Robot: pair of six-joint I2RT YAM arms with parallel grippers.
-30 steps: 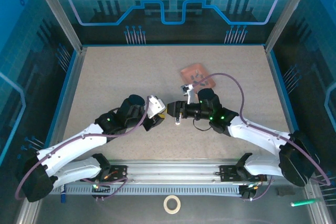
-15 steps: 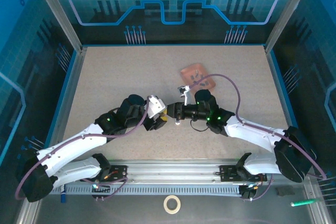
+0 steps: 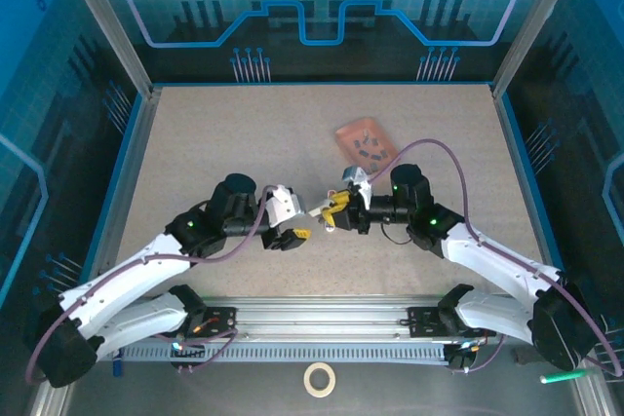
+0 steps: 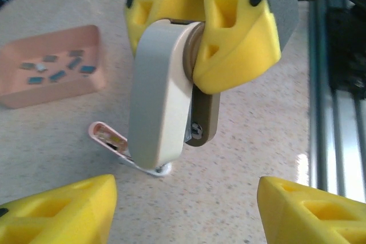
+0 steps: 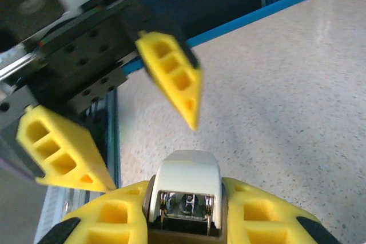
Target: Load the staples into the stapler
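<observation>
Evidently the stapler (image 4: 155,101) is held ready for loading. The right claw (image 3: 339,208) grips it at mid-frame in the top view, well above the surface (image 3: 244,133). The left claw (image 4: 186,212) is spread wide just beside it, holding nothing. The staples (image 4: 54,71) lie in the pink tray (image 4: 57,96), upper left of the left-wrist view, apart from both claws. The next move is probably for the left claw to close on the stapler.

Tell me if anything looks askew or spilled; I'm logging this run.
Nothing spilled: the staples sit in the pink tray. The stapler is roughly level in the right gripper, folded shut, pointing toward the left one.
</observation>
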